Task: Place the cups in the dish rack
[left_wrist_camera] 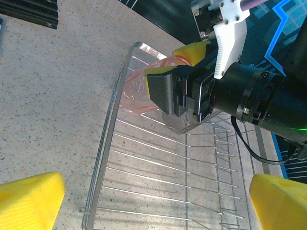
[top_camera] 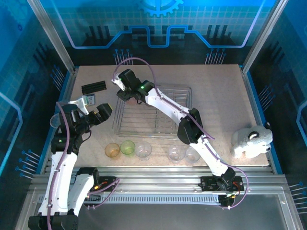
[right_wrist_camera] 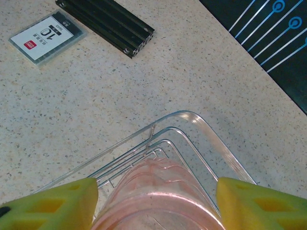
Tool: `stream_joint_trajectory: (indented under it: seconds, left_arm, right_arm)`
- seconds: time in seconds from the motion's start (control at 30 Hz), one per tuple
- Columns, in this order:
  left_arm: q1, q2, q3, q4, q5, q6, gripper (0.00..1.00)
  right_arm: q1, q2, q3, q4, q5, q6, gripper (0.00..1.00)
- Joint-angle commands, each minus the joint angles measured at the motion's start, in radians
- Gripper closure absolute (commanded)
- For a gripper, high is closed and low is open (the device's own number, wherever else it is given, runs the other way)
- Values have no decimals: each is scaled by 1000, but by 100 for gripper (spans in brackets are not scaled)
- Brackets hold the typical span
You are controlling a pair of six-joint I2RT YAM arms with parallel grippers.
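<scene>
One translucent pink tumbler [right_wrist_camera: 158, 196], wire rack [right_wrist_camera: 192, 117]

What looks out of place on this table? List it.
A white plush toy sits at the table's right edge, and a packet marked 10 lies beside the black ridged bar, left of the dish rack. Both look unrelated to dishware. Nothing looks spilled.

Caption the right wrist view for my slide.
Yellow-fingered right hand straddling a translucent pink plastic cup at the corner of the silver wire dish rack.
</scene>
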Motion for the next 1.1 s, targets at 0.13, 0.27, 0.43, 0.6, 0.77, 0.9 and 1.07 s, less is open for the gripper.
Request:
stream_joint_trajectory:
  seconds: [0.13, 0.27, 0.43, 0.6, 0.77, 0.9, 1.07]
  left_arm:
    - [-2, -11, 20, -10, -15, 25, 1]
    - [-2, -12, 21, -15, -16, 25, 1]
    - [-2, -13, 24, -15, -19, 20, 1]
    - [-2, -12, 38, -42, -65, 17, 1]
    - [-2, -4, 82, -130, -208, 37, 1]
    - [-2, 15, 133, -197, -286, 65, 1]
    - [-2, 45, 191, -237, -314, 64, 1]
  right_arm:
    - [-6, 14, 12, 81, 48, -99, 19]
    - [-6, 13, 11, 87, 63, -132, 15]
    - [-5, -2, 12, 84, 65, -139, 13]
    - [-1, -41, 12, 74, 47, -132, 10]
    - [2, -104, 12, 64, -16, -70, 8]
    - [14, -152, 15, 68, -71, -28, 6]
    - [19, -214, 14, 58, -95, 6, 5]
